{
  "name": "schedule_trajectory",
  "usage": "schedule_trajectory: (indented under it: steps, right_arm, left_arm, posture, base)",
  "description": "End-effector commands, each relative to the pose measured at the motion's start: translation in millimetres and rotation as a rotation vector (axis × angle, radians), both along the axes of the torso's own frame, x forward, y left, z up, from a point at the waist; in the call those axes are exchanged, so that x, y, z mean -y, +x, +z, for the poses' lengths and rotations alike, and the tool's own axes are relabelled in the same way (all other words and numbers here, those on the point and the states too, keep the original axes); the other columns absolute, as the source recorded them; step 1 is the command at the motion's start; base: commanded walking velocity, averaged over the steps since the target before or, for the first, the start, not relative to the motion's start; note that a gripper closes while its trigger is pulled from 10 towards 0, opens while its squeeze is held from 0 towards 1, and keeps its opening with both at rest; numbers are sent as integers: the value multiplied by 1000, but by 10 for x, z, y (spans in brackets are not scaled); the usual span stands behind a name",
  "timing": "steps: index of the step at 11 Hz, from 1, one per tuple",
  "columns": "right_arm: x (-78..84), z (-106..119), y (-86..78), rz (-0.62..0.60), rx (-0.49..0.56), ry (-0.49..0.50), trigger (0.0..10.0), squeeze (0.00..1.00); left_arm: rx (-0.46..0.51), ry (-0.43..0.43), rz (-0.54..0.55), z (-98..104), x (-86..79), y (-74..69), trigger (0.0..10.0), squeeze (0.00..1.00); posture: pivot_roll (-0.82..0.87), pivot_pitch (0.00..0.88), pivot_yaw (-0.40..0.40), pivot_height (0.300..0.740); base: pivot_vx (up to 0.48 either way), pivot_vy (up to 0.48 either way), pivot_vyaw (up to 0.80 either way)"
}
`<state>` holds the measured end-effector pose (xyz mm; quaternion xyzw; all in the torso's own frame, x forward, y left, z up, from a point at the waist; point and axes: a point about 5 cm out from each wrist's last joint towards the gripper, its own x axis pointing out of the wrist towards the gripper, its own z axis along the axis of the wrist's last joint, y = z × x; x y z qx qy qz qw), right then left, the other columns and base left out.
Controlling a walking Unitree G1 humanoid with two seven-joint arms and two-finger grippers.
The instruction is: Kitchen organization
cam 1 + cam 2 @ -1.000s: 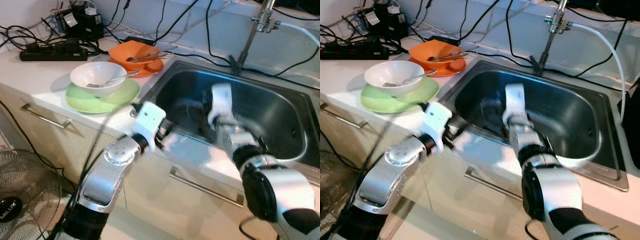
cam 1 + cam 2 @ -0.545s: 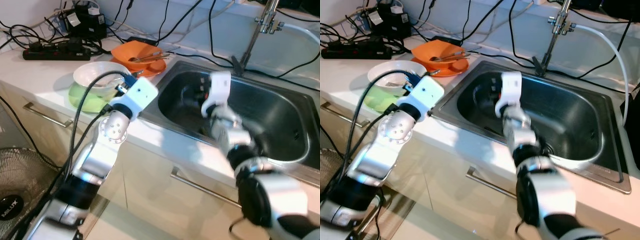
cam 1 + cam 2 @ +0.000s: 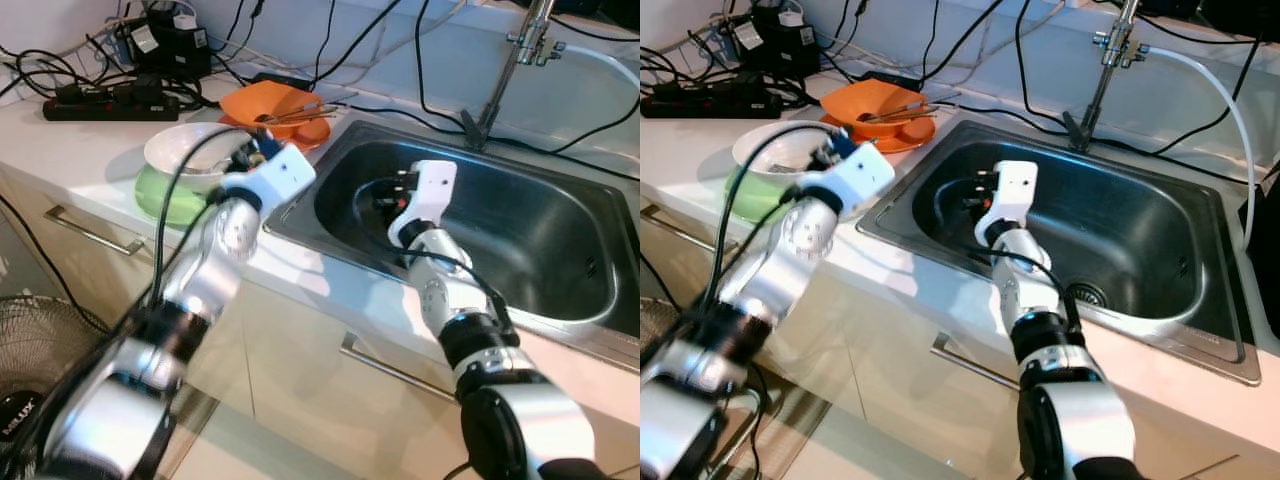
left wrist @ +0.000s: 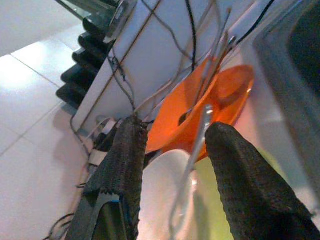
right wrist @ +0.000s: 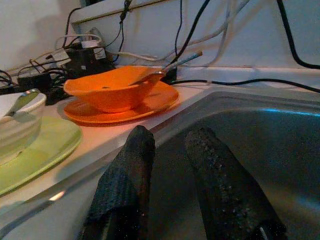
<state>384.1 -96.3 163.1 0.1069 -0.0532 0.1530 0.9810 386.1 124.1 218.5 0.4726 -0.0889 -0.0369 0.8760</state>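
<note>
The left gripper (image 4: 172, 165), fingers spread apart and holding nothing, hangs over the white bowl (image 3: 190, 152), which sits on a green plate (image 3: 165, 195) near the worktop's (image 3: 90, 140) front edge, just left of the sink (image 3: 560, 290). A metal fork (image 4: 192, 155) in the bowl runs up between the fingers. Behind it, an orange bowl (image 3: 270, 103) holding utensils rests on an orange plate (image 5: 150, 102). The right gripper (image 5: 167, 185) is over the sink's left end, fingers slightly parted, empty.

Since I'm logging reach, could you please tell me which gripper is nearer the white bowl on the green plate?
Left. The left gripper hovers at the white bowl's rim, open; the right gripper is over the steel sink.
</note>
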Motion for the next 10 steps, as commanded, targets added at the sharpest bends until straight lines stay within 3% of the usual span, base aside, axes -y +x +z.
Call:
schedule_trajectory:
  steps: [1, 4, 7, 10]
  right_arm:
    - [20, 37, 1, 3, 12, 2, 10000, 0]
    - [48, 34, -40, -3, 20, 9, 10000, 0]
    - [81, 18, -116, -13, 27, 12, 10000, 0]
    - [28, -63, -204, 14, 4, 25, 10000, 0]
  left_arm:
    - [19, 24, 0, 36, 18, 30, 10000, 0]
    - [-2, 10, 23, 71, -15, 194, 10000, 0]
    - [-14, -2, 4, 18, 46, 230, 10000, 0]
    - [-20, 82, 12, -30, 68, 249, 10000, 0]
  posture:
    - [216, 0, -51, 740]
    - [182, 0, -48, 740]
    - [156, 18, -46, 740]
    - [143, 52, -48, 740]
  base:
    - [0, 0, 0]
    - [0, 0, 0]
    - [0, 0, 0]
    - [0, 0, 0]
